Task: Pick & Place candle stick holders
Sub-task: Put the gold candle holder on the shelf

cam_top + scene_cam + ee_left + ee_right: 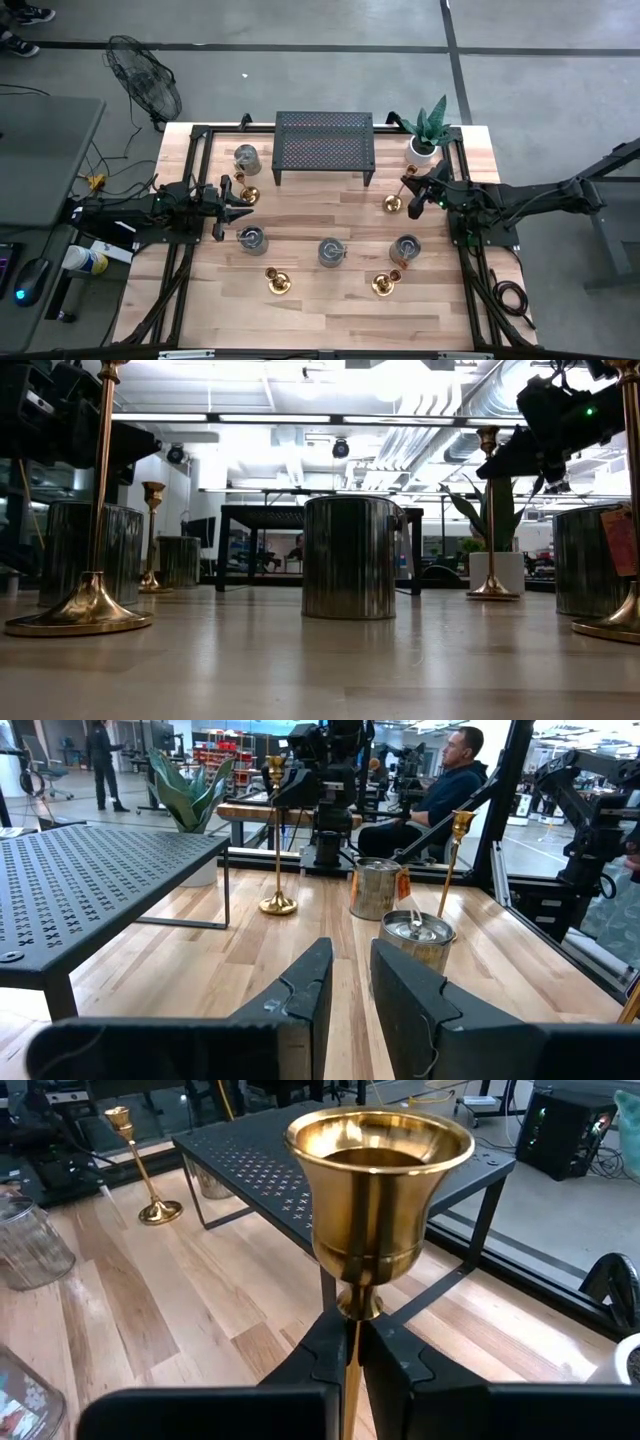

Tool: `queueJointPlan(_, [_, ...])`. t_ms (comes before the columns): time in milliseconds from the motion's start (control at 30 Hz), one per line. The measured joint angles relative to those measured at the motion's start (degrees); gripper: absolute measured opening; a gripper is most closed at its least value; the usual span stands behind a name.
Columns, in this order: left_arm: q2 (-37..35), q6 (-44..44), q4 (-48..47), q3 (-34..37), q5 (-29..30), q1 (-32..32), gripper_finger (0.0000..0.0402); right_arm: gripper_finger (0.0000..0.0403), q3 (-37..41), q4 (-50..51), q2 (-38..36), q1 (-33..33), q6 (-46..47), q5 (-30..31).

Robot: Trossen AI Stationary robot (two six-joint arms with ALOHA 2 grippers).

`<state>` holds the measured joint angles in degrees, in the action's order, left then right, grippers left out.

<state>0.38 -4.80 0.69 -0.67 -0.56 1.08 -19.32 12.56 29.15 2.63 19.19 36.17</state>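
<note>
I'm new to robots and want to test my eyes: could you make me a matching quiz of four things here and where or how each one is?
Things: 1 right pincer; 2 left pincer; 3 black mesh rack; 4 potted plant.
States: a table back right corner; b shut on a gold candlestick stem; c table back middle; d table left side.
Pairs: 1-b, 2-d, 3-c, 4-a.

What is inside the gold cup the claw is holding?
The candlestick cup in the right claw looks empty: only shiny gold walls show. Its deepest bottom is hidden in shadow.
</note>
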Motion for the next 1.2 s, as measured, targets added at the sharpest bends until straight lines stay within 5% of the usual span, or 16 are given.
queueJointPlan(533, [0.00,0.02,-0.02,0.00,0.00,0.02,0.0072,0.0007,-24.84,15.30,11.07,-5.55,-0.19,-1.22])
queueJointPlan(933, [0.01,0.00,-0.01,0.00,0.00,0.01,0.0072,0.0007,-46.52,18.44,26.57,-15.49,-10.73,-14.60])
queueJointPlan(1200, [0.02,0.00,0.00,0.00,0.00,0.02,0.0072,0.0007,-54.39,18.98,32.98,-23.87,-19.43,-27.57])
